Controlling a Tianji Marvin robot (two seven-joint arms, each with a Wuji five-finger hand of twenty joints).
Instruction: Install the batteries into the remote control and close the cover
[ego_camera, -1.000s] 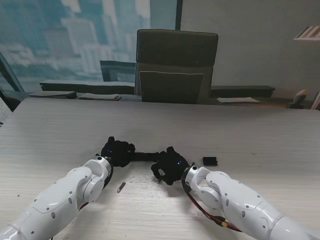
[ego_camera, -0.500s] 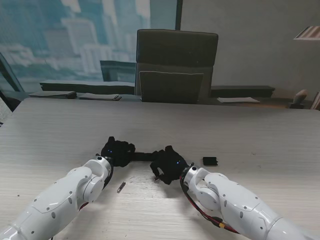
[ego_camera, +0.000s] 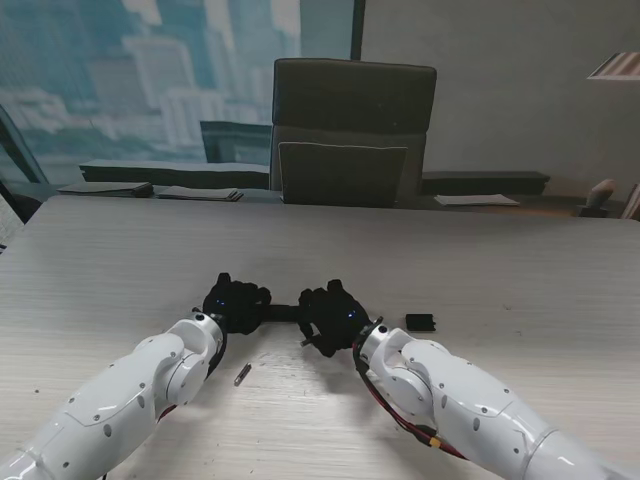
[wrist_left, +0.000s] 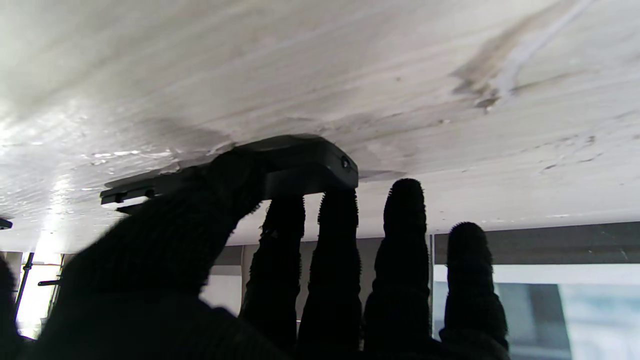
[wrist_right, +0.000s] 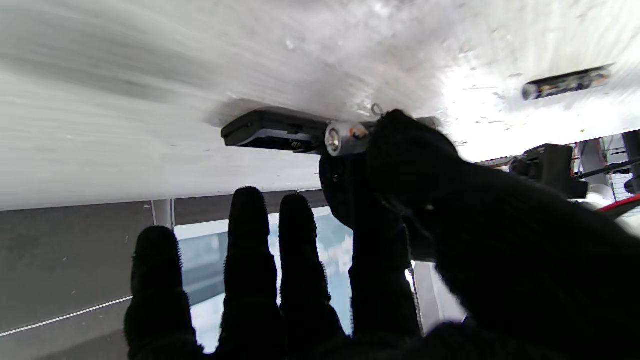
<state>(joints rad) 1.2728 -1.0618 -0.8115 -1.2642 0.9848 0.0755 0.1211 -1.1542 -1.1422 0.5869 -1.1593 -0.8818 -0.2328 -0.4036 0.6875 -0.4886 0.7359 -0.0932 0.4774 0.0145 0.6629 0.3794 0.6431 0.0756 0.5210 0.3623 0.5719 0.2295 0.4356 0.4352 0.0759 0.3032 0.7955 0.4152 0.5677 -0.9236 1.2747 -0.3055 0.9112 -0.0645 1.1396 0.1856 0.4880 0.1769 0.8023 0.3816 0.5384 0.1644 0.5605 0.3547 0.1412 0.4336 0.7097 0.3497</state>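
Note:
The black remote control (ego_camera: 284, 312) lies flat on the table between my two hands. My left hand (ego_camera: 236, 300) is shut on its left end; in the left wrist view the thumb (wrist_left: 220, 195) and two fingers clamp the remote (wrist_left: 300, 160). My right hand (ego_camera: 330, 316) is at the remote's right end, with thumb and forefinger shut on a silver battery (wrist_right: 344, 139) held right at the remote (wrist_right: 270, 131). A second battery (ego_camera: 242, 374) lies loose on the table nearer to me, also seen as a battery (wrist_right: 565, 83) in the right wrist view. The black cover (ego_camera: 420, 322) lies to the right.
The pale wooden table (ego_camera: 520, 270) stretches away on all sides. A dark office chair (ego_camera: 352, 130) stands behind its far edge, with flat papers and trays (ego_camera: 150, 190) on a ledge beyond.
My right hand has moved left and away from me, up to the remote's right end, carrying the battery. The left hand, the loose battery and the cover have stayed put.

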